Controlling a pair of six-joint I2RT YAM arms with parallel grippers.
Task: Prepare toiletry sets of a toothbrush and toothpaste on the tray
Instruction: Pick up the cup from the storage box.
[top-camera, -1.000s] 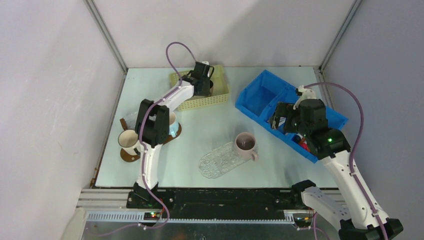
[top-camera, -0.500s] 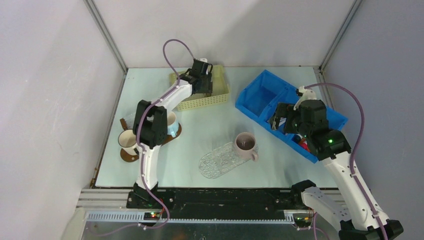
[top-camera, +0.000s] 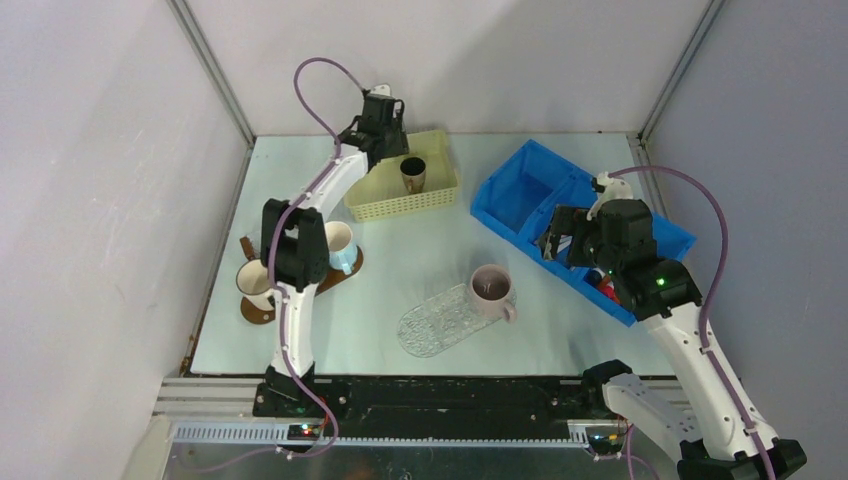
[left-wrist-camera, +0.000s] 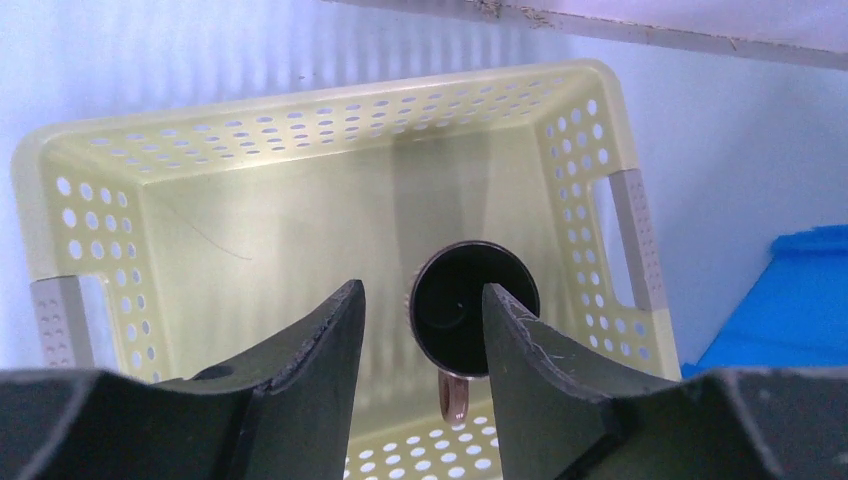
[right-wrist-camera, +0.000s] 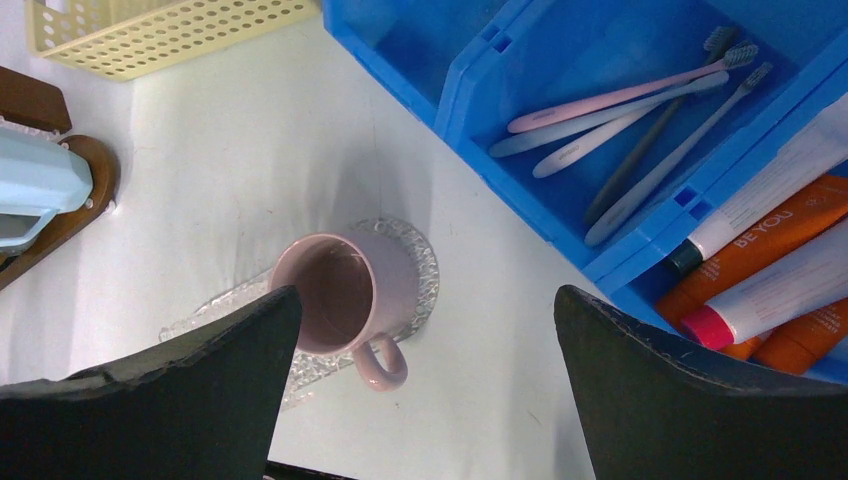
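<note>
From above, the left gripper (top-camera: 388, 125) is seen over the yellow basket (top-camera: 400, 207), in which a dark mug (top-camera: 413, 175) is stood, and the right gripper (top-camera: 556, 238) over the blue bin (top-camera: 530, 148); a pink mug (top-camera: 490, 285) is set on the glass tray (top-camera: 425, 330). At the left wrist, the jaws are spread, nothing between them. At the right wrist, they are spread wide and empty; toothbrushes (right-wrist-camera: 620, 93) and tubes (right-wrist-camera: 780, 232) are found in the bin, so no set is judged made yet
</note>
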